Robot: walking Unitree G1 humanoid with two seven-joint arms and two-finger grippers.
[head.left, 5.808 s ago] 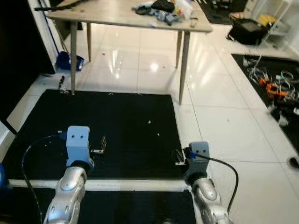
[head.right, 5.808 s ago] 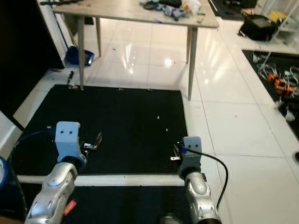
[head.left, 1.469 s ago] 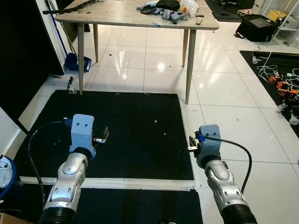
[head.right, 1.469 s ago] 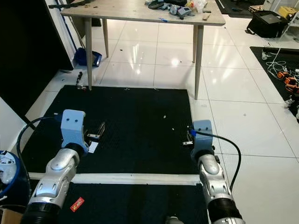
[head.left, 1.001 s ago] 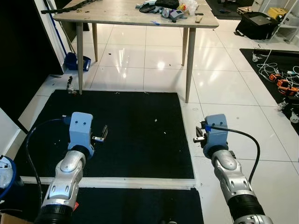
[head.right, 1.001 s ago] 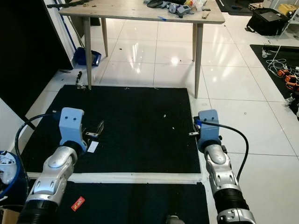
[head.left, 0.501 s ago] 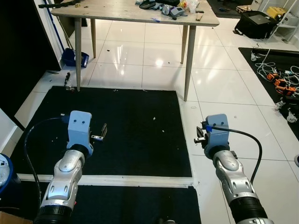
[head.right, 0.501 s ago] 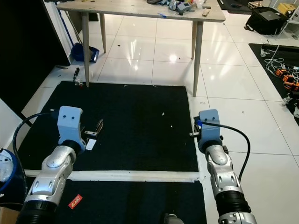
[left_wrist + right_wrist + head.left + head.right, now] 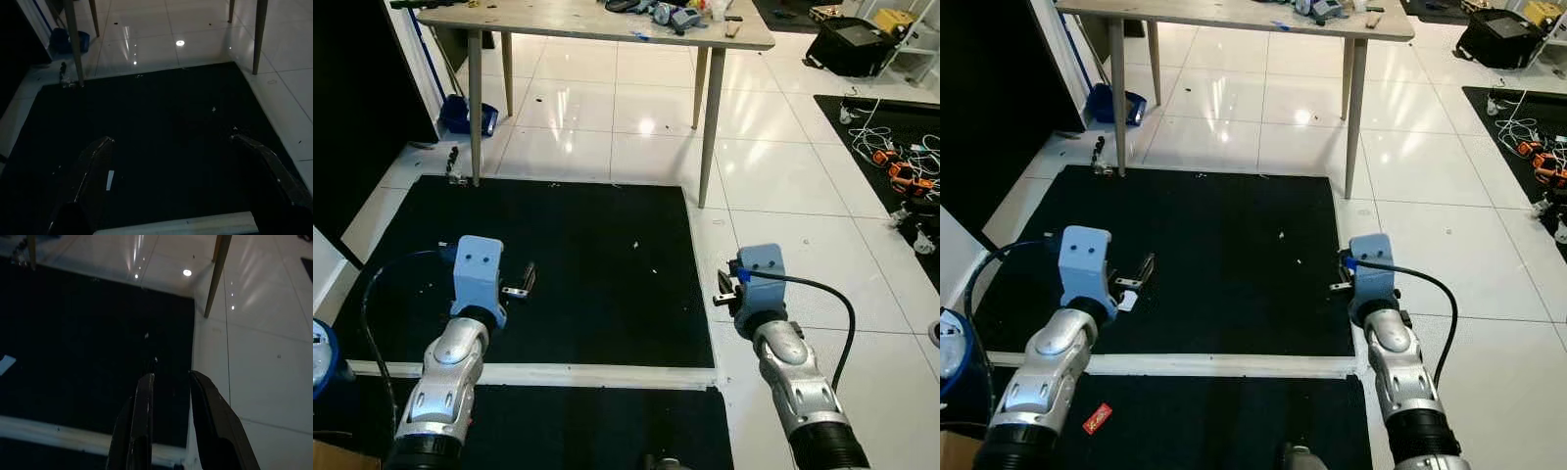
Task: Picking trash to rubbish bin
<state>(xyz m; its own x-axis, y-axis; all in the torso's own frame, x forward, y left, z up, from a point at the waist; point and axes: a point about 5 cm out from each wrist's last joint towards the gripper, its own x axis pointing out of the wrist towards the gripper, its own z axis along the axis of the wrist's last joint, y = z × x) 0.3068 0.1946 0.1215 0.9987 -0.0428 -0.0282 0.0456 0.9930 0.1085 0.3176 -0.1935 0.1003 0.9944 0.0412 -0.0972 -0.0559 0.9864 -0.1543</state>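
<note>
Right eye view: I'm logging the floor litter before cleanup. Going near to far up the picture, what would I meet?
Red wrapper → white floor strip → white paper scrap → wooden table.

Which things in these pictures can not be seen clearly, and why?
- Items on the table: cut off by the top edge of the eye views, too small to name.
- White scrap on the black mat: partly behind the left gripper; what it is cannot be told.
- Red wrapper: print too small to read.
- Blue bin: cut off by the left edge, contents unclear.
- Right gripper: wrist view dark.
</note>
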